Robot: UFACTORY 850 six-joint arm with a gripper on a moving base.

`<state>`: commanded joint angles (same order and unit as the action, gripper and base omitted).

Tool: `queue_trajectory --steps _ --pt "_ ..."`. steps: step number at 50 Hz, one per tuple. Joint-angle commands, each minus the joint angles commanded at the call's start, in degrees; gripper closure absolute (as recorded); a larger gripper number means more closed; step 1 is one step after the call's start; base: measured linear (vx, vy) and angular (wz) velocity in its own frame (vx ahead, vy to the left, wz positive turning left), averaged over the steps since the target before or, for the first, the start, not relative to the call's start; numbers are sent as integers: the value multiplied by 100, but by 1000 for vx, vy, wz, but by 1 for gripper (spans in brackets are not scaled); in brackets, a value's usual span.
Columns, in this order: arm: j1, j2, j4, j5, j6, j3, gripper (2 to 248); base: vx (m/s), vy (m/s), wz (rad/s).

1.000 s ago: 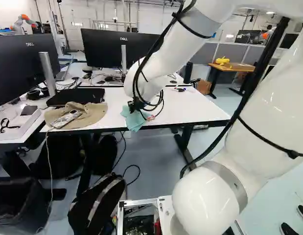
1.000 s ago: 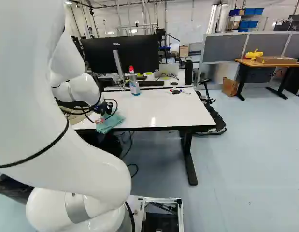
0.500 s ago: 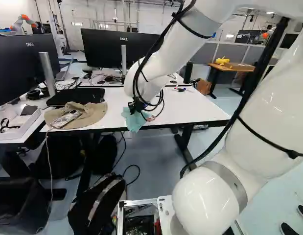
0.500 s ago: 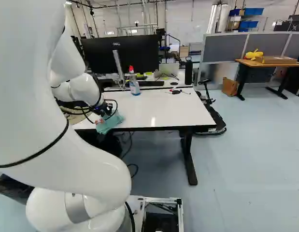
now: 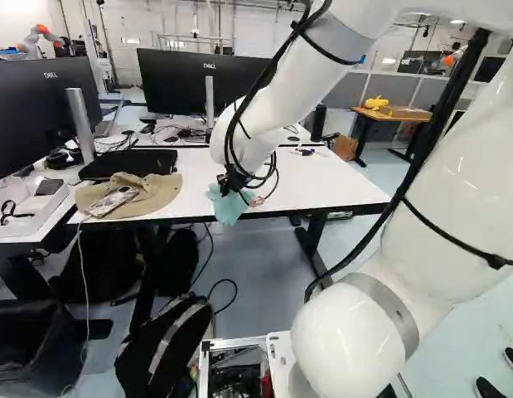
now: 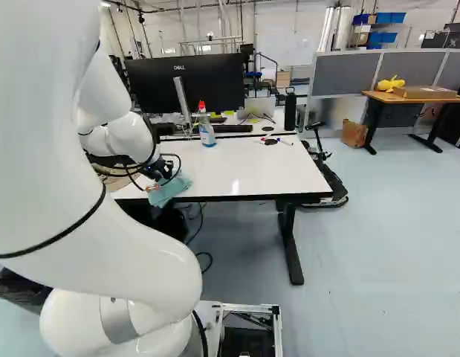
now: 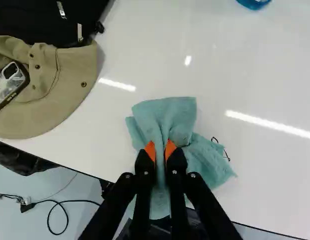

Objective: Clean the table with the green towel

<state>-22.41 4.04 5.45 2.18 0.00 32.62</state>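
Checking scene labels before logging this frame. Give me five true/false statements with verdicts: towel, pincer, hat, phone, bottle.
1. The phone lies on the hat. True.
2. The pincer is shut on the towel. True.
3. No part of the towel hangs down. False: part hangs past the edge of the table.
4. The hat touches the towel. False: tabletop shows between them.
5. The bottle stands upright. True.

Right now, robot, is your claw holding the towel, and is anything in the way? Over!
Claw shut on green towel. At table's near edge. Hat nearby, not touching; probably not in the way.
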Motion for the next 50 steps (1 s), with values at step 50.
queue_trajectory --steps 50 --pt "942 963 0 0 0 -889 209 0 0 0"
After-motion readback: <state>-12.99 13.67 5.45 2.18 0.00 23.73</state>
